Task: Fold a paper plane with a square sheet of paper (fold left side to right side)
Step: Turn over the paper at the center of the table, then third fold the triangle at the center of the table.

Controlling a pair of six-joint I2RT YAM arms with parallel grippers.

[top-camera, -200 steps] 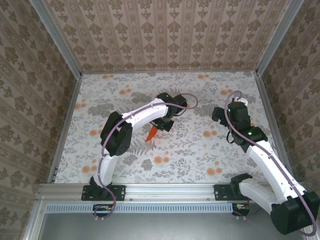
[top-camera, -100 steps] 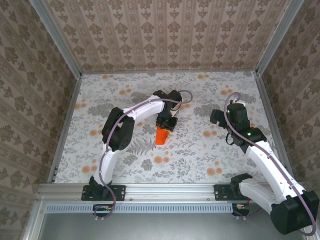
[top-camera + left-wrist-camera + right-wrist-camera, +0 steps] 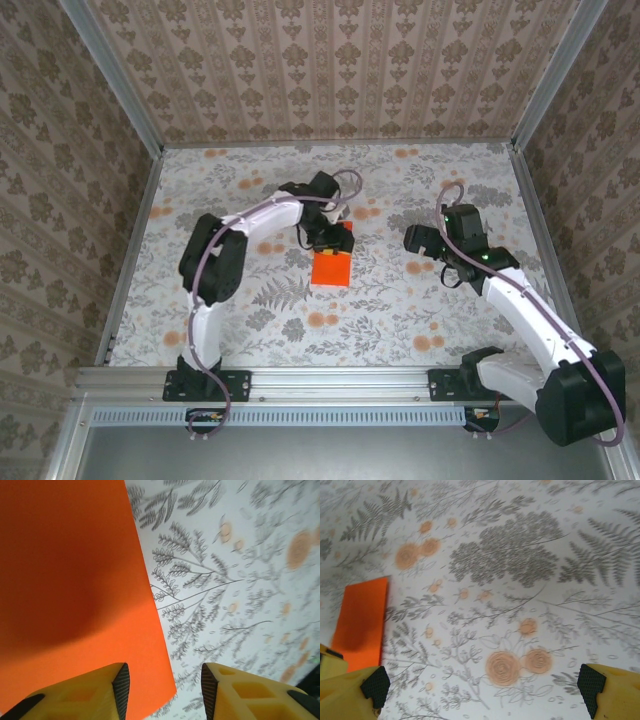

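The square sheet of paper (image 3: 331,269) is bright orange and lies flat on the flowered table, mid-table. It is a flat rectangle rather than a pointed paper plane. My left gripper (image 3: 332,246) hovers over the sheet. In the left wrist view its jaws (image 3: 162,687) stand apart, and the paper (image 3: 75,580) lies beneath with one corner reaching into the gap, touched by neither pad. My right gripper (image 3: 411,240) is wide open to the right of the sheet, pointing toward it. In the right wrist view the paper (image 3: 362,620) lies at the left, beyond the open fingers (image 3: 484,690).
The floral tablecloth (image 3: 240,180) is ringed by patterned walls and metal rails (image 3: 130,260). Printed pale orange flowers (image 3: 505,667) dot the cloth between the right gripper and the sheet.
The left gripper has opened and let go of the orange paper, which went from hanging as a narrow shape to lying flat. The right gripper has moved left toward the sheet.
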